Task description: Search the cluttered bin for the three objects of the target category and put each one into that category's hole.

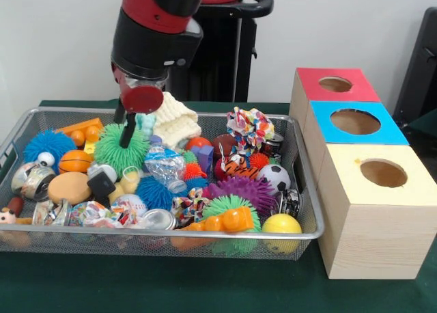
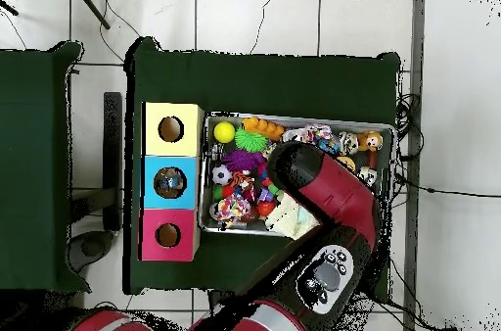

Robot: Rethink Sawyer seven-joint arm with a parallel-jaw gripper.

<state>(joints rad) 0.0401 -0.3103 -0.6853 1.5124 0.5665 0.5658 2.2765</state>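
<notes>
Bin: the cluttered bin is a wide, shallow silver wire-mesh basket on the green tabletop, just beside a row of three wooden boxes – heaped with small toys.

Bin contents, front edge: a yellow ball in the corner nearest the boxes, an orange plastic piece beside it, and a green spiky ball behind that.

Bin contents, middle: a purple spiky ball, a soccer ball, a blue spiky ball and a tiger-striped toy.

Bin contents, far side: a cream knitted piece, a patterned cloth toy, a second blue spiky ball and a small basketball.

Tool: the tool reaches down from the red and black arm into the far part of the bin, its dark fingers sunk in a large green spiky ball – I cannot tell whether they are closed on it or merely pressed into the spikes. In the overhead view the arm hides it.

Boxes: yellow-topped box nearest the front camera, then the blue-topped box, then the red-topped box; each has a round hole in its top.
</notes>
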